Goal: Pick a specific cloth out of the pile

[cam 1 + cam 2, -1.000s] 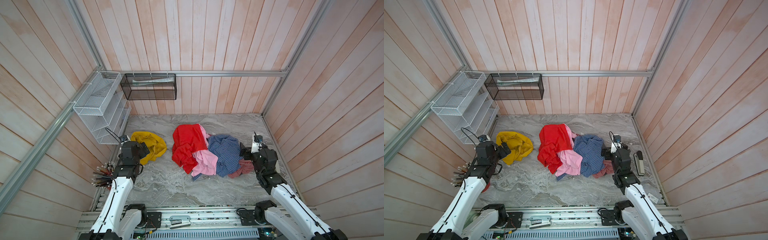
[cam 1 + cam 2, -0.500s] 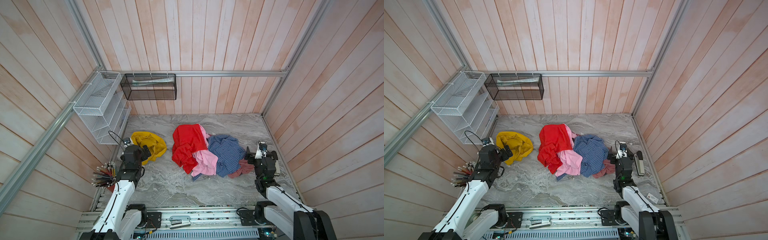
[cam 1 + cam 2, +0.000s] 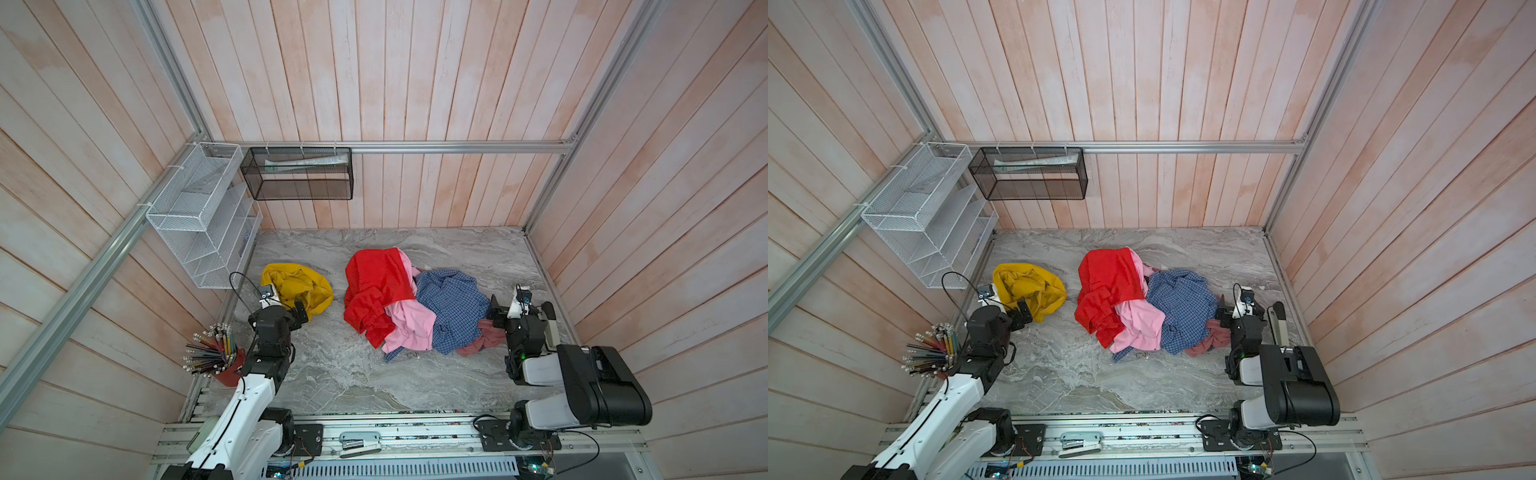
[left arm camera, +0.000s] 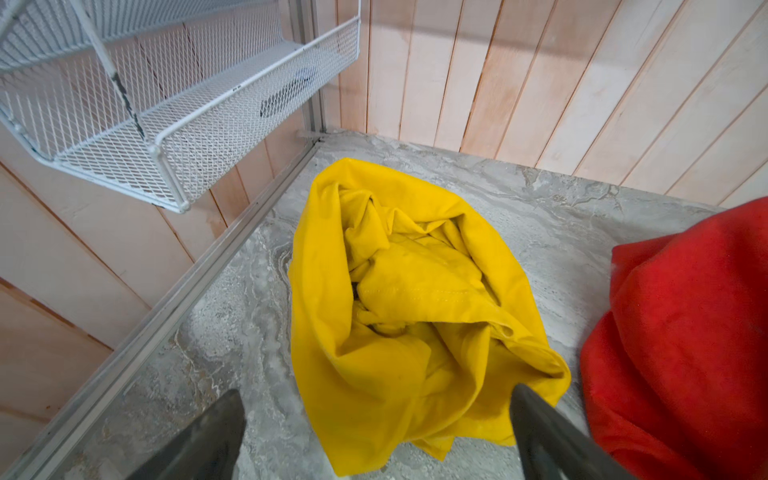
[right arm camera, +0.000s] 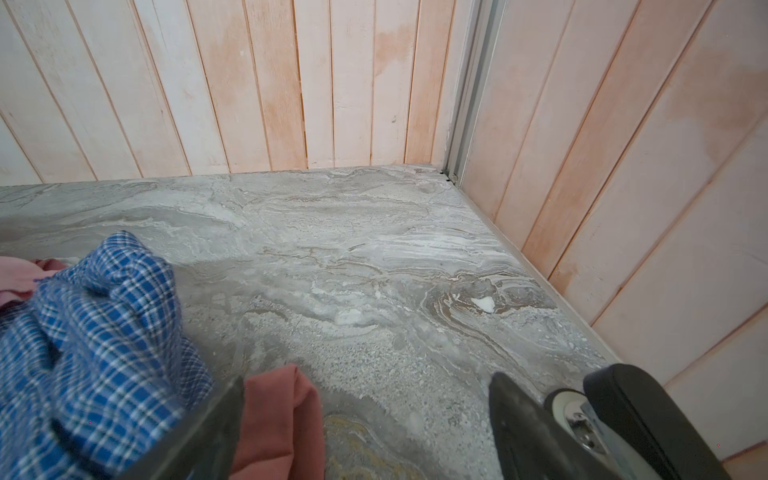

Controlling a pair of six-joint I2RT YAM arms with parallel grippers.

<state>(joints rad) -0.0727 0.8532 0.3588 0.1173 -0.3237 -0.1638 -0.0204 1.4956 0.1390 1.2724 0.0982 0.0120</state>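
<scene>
Surface: grey marbled tabletop (image 3: 332, 374), pale plank walls (image 3: 374, 83).
Cloth: crumpled mustard-yellow garment (image 3: 299, 286), lying apart from the red, pink and checked clothes heap (image 3: 415, 307).
Left gripper (image 4: 374, 392): spread wide, empty, beside it.
Right gripper (image 5: 365, 380): spread wide, empty.
Progress: apparently picked out; little left.

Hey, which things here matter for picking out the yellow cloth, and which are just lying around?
Part of the job:
mustard-yellow cloth, lying apart from the pile
pile of red, pink, checked and rose clothes
left gripper, open at the cloth
right gripper, open by the pile

Just lying about:
cup of pencils
white wire rack
black mesh basket
</scene>
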